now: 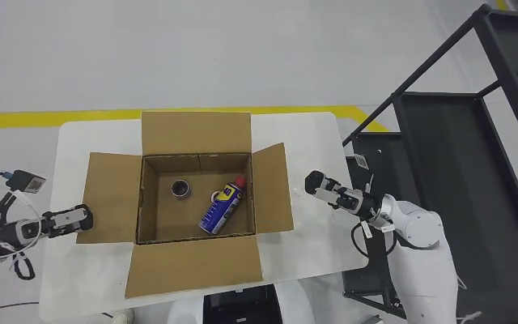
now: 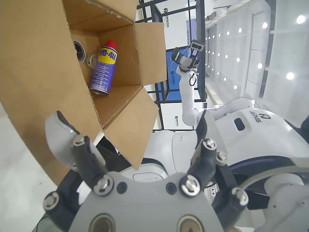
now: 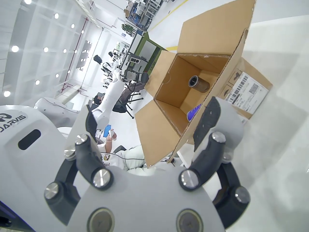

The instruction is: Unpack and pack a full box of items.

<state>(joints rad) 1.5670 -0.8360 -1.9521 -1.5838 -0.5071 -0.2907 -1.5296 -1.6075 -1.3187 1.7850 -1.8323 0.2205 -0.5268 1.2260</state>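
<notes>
An open cardboard box (image 1: 194,134) sits in the middle of the white table (image 1: 316,138), all four flaps spread out. Inside, a blue-and-yellow spray can (image 1: 222,205) lies on its side, red cap toward the far wall. A dark tin (image 1: 180,189) stands mouth-up near the far left corner, beside a small metal round piece (image 1: 215,195) (partly hidden by the can). My left gripper (image 1: 78,219) hangs released at the left flap's outer edge, and my right gripper (image 1: 312,180) hangs near the right flap, jaws likewise spread, grasping nothing
</notes>
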